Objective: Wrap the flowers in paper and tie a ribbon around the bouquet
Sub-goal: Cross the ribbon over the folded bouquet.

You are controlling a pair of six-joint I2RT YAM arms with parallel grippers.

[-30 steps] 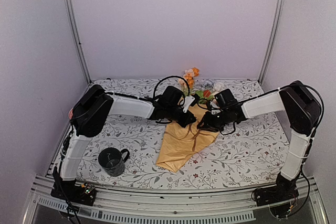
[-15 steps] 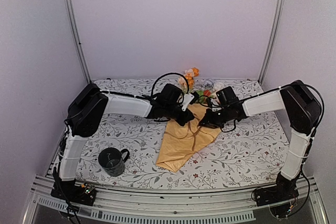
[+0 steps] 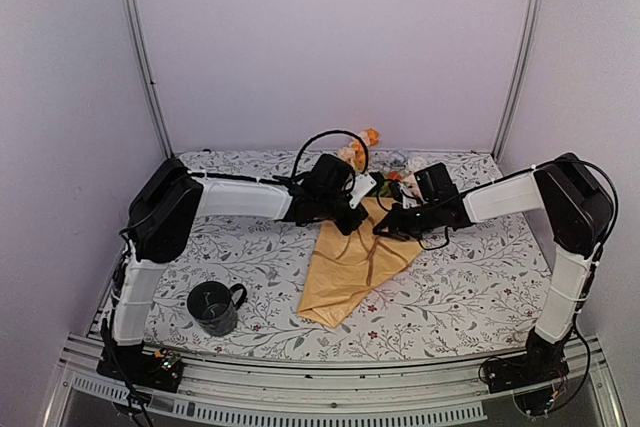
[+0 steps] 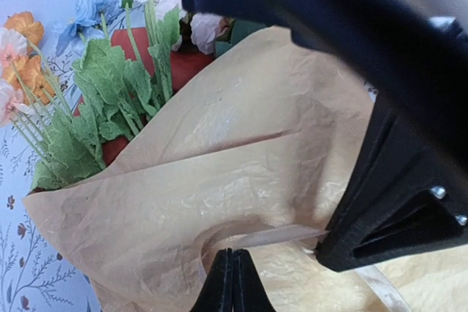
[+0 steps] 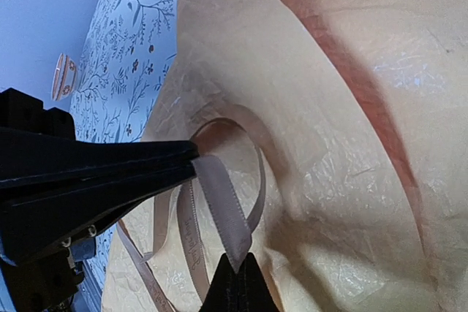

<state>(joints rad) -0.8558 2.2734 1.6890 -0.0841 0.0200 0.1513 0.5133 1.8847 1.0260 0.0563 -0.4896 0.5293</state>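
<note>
The bouquet (image 3: 350,267) lies mid-table, a mustard-yellow paper (image 4: 241,158) cone with the flowers (image 4: 110,85) showing green leaves and peach, orange, white and blue heads at its far, wide end (image 3: 365,152). A tan ribbon (image 5: 223,210) loops loosely over the paper. My left gripper (image 4: 232,257) is shut on the ribbon just above the cone. My right gripper (image 5: 238,268) is shut on the same strand, a short way along. That short stretch (image 4: 285,235) runs straight between the two tips. Both grippers (image 3: 355,222) (image 3: 383,227) meet over the cone's upper half.
A dark mug (image 3: 212,307) stands near the front left of the leaf-printed tablecloth (image 3: 470,287). Black cables arch over the left wrist (image 3: 325,142). Pale walls and metal posts (image 3: 140,57) close in the back and sides.
The right gripper has shut on the ribbon. Both grippers have shifted slightly toward the back of the table, and the ribbon stretch between them now runs straight.
</note>
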